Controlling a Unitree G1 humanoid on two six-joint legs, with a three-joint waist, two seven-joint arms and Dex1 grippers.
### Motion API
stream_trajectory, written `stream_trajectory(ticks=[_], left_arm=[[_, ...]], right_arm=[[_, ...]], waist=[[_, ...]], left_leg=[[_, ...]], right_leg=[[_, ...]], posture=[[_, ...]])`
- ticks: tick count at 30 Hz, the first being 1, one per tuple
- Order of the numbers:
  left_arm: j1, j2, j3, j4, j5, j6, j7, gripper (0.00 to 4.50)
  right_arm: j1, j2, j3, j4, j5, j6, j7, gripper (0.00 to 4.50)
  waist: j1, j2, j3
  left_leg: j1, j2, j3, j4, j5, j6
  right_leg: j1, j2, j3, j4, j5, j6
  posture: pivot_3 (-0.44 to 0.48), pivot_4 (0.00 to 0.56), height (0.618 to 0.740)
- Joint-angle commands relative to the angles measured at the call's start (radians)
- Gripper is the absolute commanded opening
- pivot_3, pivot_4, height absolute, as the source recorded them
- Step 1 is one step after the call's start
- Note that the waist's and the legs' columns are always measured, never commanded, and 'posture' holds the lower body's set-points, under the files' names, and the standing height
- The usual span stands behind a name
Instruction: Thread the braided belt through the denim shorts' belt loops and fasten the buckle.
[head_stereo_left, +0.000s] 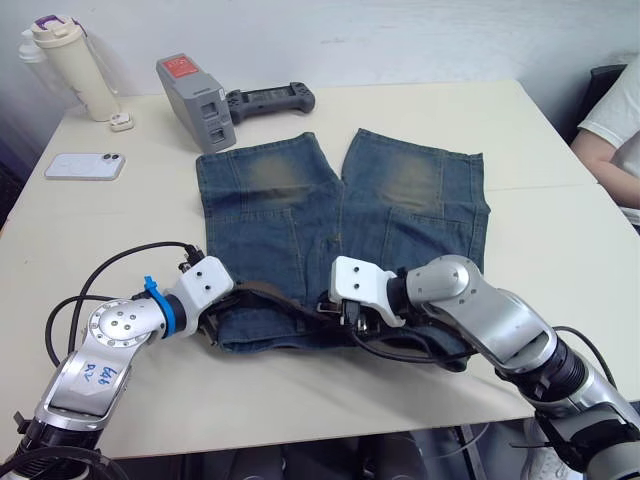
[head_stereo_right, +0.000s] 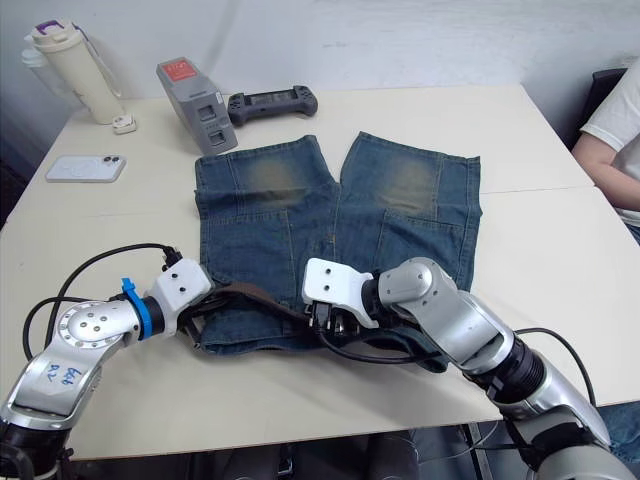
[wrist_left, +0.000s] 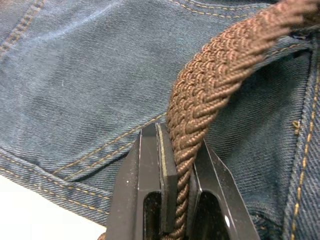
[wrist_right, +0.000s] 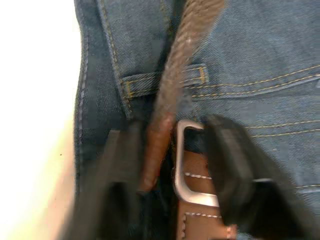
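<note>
While the denim shorts (head_stereo_left: 340, 215) are lying flat on the table (head_stereo_left: 520, 130), the left gripper (wrist_left: 176, 172) is pinching the braided belt (wrist_left: 210, 85) at the waistband. The right gripper (wrist_right: 175, 165) is straddling, fingers apart, the buckle (wrist_right: 187, 160) and belt tip beside a belt loop (wrist_right: 165, 80).

The denim shorts (head_stereo_left: 340, 215) are lying flat on the counter (head_stereo_left: 540, 250), legs pointing away; the braided belt (wrist_left: 210, 85) is running along the waistband, its buckle (wrist_right: 187, 165) resting there.

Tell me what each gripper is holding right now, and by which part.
The left gripper is shut on the braided belt, pinching its woven strap edge-on. The right gripper straddles the buckle and belt tip; its hold cannot be told.
</note>
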Motion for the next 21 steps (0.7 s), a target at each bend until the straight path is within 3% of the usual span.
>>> stream_trajectory(ticks=[1,7,11,12,14,15,18,21], left_arm=[[0.007,0.005,0.014,-0.021,-0.003,-0.024,-0.01,0.0],[0.018,0.003,0.024,-0.009,-0.013,-0.029,-0.02,0.0],[0.033,0.002,0.073,-0.018,-0.11,0.092,-0.056,0.0],[0.02,-0.039,0.137,-0.019,-0.205,0.177,-0.046,0.0],[-0.012,-0.09,0.289,-0.018,-0.424,0.365,-0.045,0.95],[-0.029,-0.11,0.349,-0.019,-0.506,0.44,-0.039,1.14],[-0.082,-0.104,0.547,0.015,-0.68,0.607,0.007,2.54],[-0.104,-0.072,0.678,0.068,-0.769,0.697,0.039,3.8]], right_arm=[[-0.021,0.026,-0.049,-0.061,0.047,0.029,-0.008,0.13],[-0.042,0.065,-0.14,-0.073,0.149,0.096,-0.011,0.05],[-0.079,0.068,-0.171,-0.058,0.184,0.104,-0.018,0.05],[-0.088,0.064,-0.163,-0.05,0.173,0.091,-0.024,0.05],[-0.113,0.035,-0.101,-0.009,0.086,0.015,-0.043,0.0],[-0.121,0.024,-0.079,0.009,0.055,-0.015,-0.049,0.0],[-0.135,0.025,-0.023,0.086,-0.031,-0.094,-0.084,0.0],[-0.151,0.046,-0.012,0.144,-0.077,-0.14,-0.102,0.0]], waist=[[0.0,0.0,0.0],[0.001,0.0,0.0],[-0.001,0.0,0.0],[-0.001,0.0,0.0],[-0.002,-0.001,0.0],[-0.002,-0.001,-0.001],[-0.005,-0.004,-0.003],[-0.006,-0.004,-0.003]], left_leg=[[0.0,0.0,0.0,0.0,0.0,0.0],[0.0,0.0,0.0,0.002,0.0,0.0],[0.0,0.0,-0.001,0.002,0.0,0.0],[0.0,0.0,-0.001,0.002,0.0,0.0],[0.0,0.0,-0.001,0.002,0.0,0.0],[0.0,0.0,-0.001,0.003,0.0,0.0],[0.0,0.001,-0.003,0.003,0.001,-0.001],[0.0,0.0,-0.003,0.003,0.001,-0.001]], right_leg=[[0.0,0.0,0.0,0.0,0.0,0.0],[0.0,0.0,0.0,0.001,0.0,0.0],[0.0,0.0,0.0,0.002,0.0,0.0],[0.0,0.0,0.0,0.002,0.0,0.0],[0.0,0.0,0.001,0.003,0.0,0.0],[0.0,0.0,0.001,0.003,0.0,0.0],[0.0,0.0,0.001,0.004,0.0,0.0],[0.001,0.0,0.001,0.004,0.0,0.0]], posture=[[0.0,0.15,0.65],[0.0,0.15,0.65],[0.0,0.15,0.65],[0.0,0.15,0.65],[0.0,0.15,0.65],[0.0,0.15,0.65],[0.0,0.15,0.65],[0.0,0.15,0.65]])
